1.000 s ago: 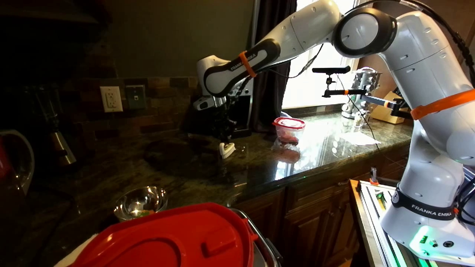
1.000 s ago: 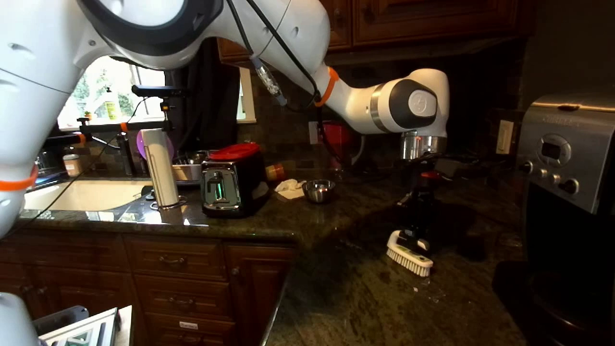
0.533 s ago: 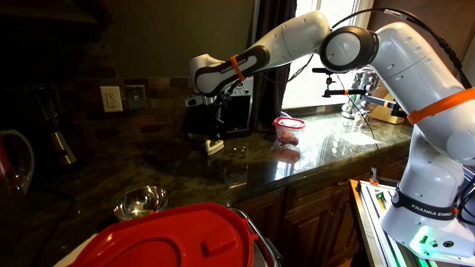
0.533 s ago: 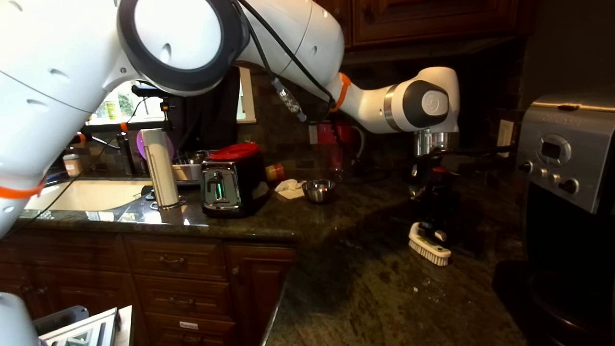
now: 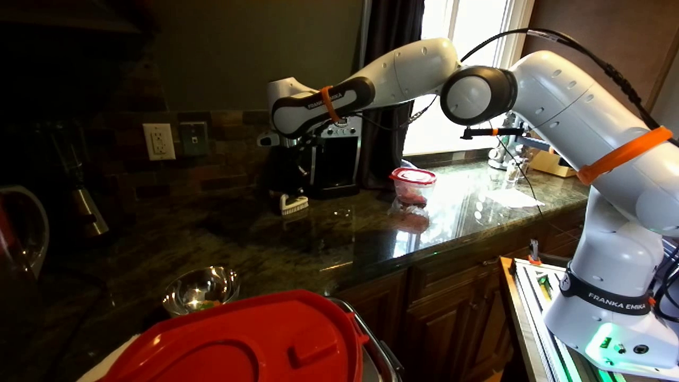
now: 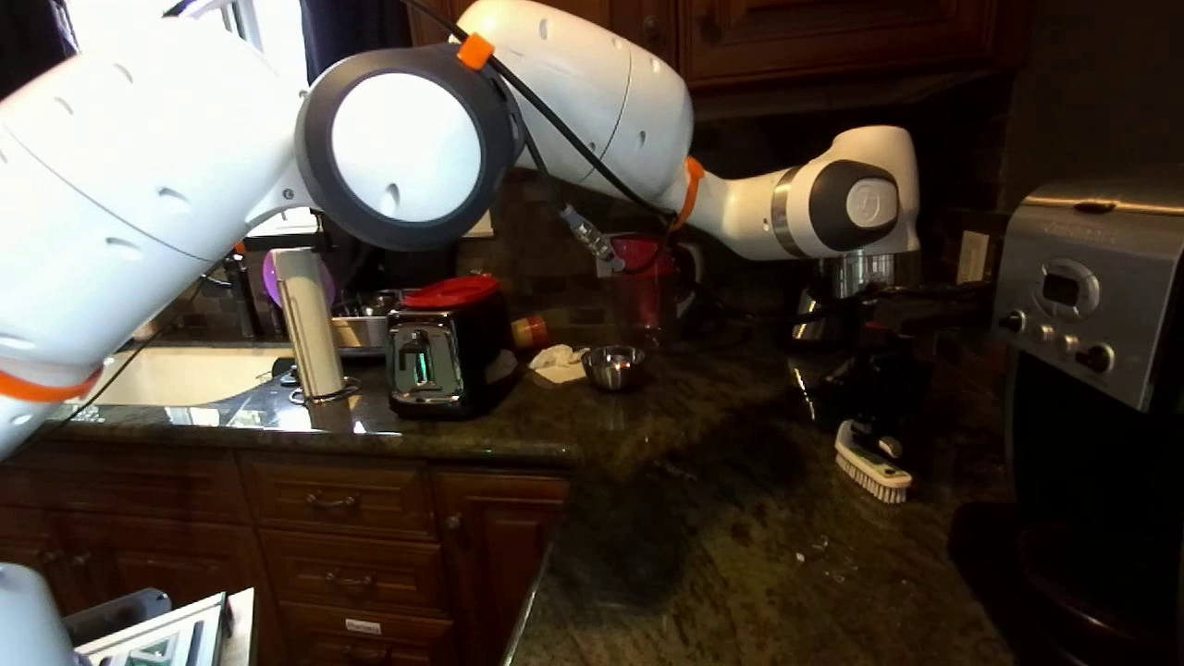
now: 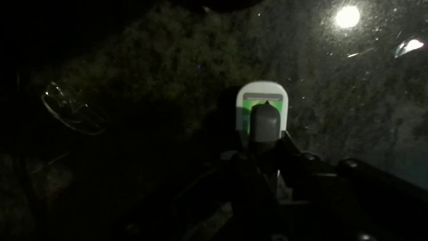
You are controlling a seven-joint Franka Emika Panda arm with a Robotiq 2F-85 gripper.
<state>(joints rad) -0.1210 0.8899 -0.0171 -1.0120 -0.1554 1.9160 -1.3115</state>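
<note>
The black two-fingered gripper [image 7: 262,139] is clamped on the white plastic scrub brush [image 6: 871,462], gripping it by the raised handle; the bristles point down at the stone — whether they touch it I cannot tell. Beneath spreads a dark, mottled, polished stone surface [image 6: 740,583], glossy enough to mirror window light, with small clear scraps [image 6: 821,544] lying near the brush. Close by stands a silver-and-black coffee machine [image 6: 1091,287]; farther along sit a small round metal bowl [image 6: 613,368], a crumpled white cloth or paper [image 6: 560,363] just beside it, and a chrome-and-black toaster [image 6: 430,370] with a flat red plastic lid [image 6: 453,292] resting on top. Reddish-brown wooden cabinets [image 6: 361,527] run below, and at the back are a dim tiled wall [image 5: 238,154], a dark curtain [image 5: 390,79] and a bright window [image 5: 475,119]. The wrist view looks straight down on the brush's green label [image 7: 278,106] and catches a crinkled see-through shape [image 7: 72,112] glinting off to the side. Only in an exterior view do the bowl's green and orange contents [image 5: 208,304] and the clear red-lidded tub [image 5: 414,187] appear — the cream-coloured sink [image 6: 185,375], too, shows solely in an exterior view.
</note>
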